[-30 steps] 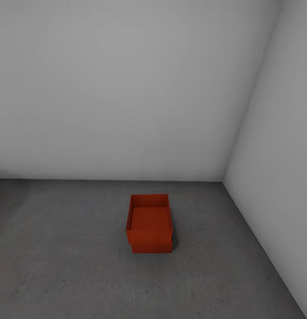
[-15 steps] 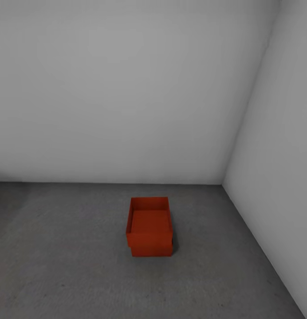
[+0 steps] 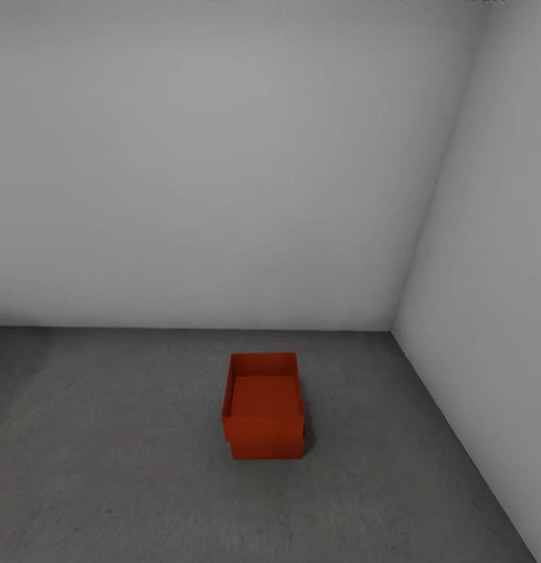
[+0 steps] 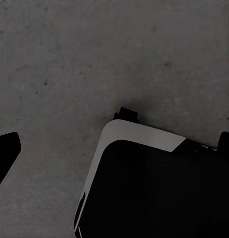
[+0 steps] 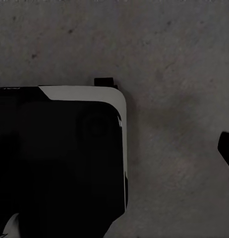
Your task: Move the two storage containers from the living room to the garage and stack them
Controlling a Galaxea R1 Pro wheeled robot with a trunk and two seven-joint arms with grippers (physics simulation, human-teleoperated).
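Two red-orange storage containers stand stacked on the dark grey garage floor (image 3: 106,469) near a corner. The upper container (image 3: 263,395) is open-topped and empty, and sits slightly to the left on the lower container (image 3: 267,450), of which only the front wall shows. In the left wrist view my left gripper (image 4: 114,148) hangs open over bare floor, one dark fingertip (image 4: 5,153) at each side edge. In its own wrist view my right gripper (image 5: 114,148) is open too, with one fingertip (image 5: 226,148) at the edge. Neither gripper holds anything.
Plain white-grey walls meet behind the stack: a back wall (image 3: 208,172) and a right wall (image 3: 489,297). Open concrete floor lies to the left and in front. My own black-and-white base (image 4: 154,188) shows under both wrist cameras (image 5: 60,158).
The whole head picture has slid down slightly, so the camera moved. The stacked containers have kept their place and arrangement.
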